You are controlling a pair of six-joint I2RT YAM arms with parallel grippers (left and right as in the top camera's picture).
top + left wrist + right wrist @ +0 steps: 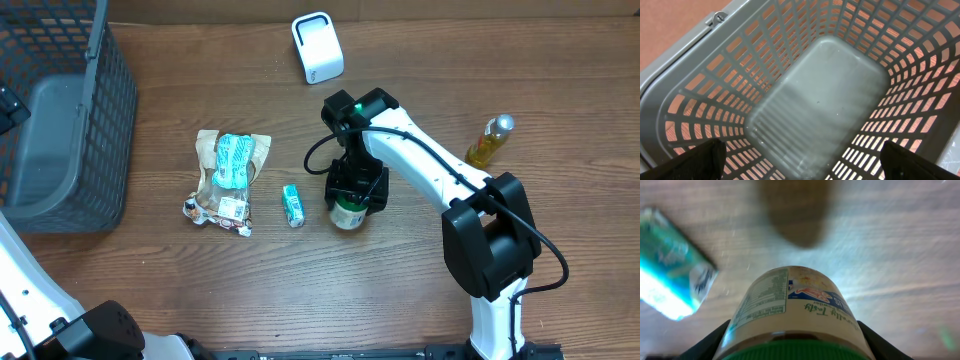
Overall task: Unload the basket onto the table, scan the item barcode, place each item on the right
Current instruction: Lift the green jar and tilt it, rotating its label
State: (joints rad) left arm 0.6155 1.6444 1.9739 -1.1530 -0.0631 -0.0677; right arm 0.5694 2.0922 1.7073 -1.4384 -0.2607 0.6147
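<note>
Right now the right claw (352,195) is clamped on the green-lidded jar (790,305), with its fingers (710,342) pressed to both sides just below the lid. The jar is upright near the middle of the worktop (400,290) — just beside a small teal packet (292,204) and well apart from the white scanner (317,47) at the far edge. The left claw (802,165) hangs over the grey basket (700,90) — jaws spread wide apart.

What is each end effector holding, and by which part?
Right end effector grips the green-lidded jar by its upper sides, just below the lid. Left end effector holds nothing.
</note>
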